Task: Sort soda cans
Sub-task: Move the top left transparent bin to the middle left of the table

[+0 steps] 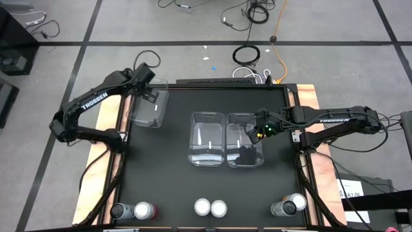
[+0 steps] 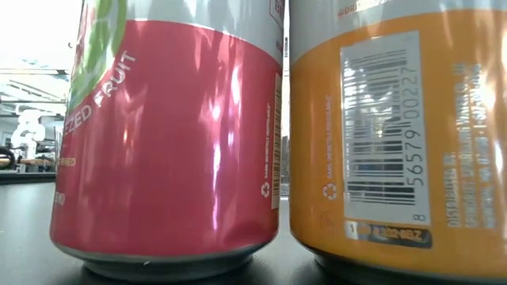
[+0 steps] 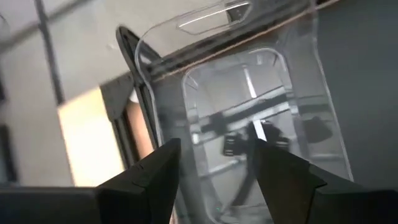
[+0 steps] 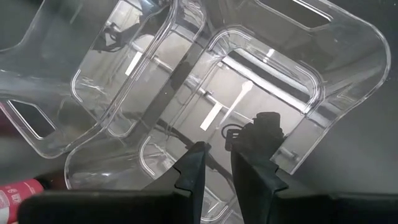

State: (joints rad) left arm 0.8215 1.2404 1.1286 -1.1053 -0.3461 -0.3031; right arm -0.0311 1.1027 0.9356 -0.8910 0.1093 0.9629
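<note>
Left gripper (image 3: 214, 177): jaws apart above left bin (image 1: 149, 109); may knock it.
Right gripper (image 4: 216, 167): nearly closed, empty, over right bin (image 1: 244, 138).
Cans (image 1: 210, 207): unsorted, well apart from the bins.

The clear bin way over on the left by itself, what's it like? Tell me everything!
The left bin is a clear plastic rectangular tub with rounded corners and a cut-out handle at its end. It looks empty, and the dark table shows through it. It sits near the table's far left corner, apart from the other two bins. The left gripper hangs over it with fingers parted, gripping nothing.
</note>
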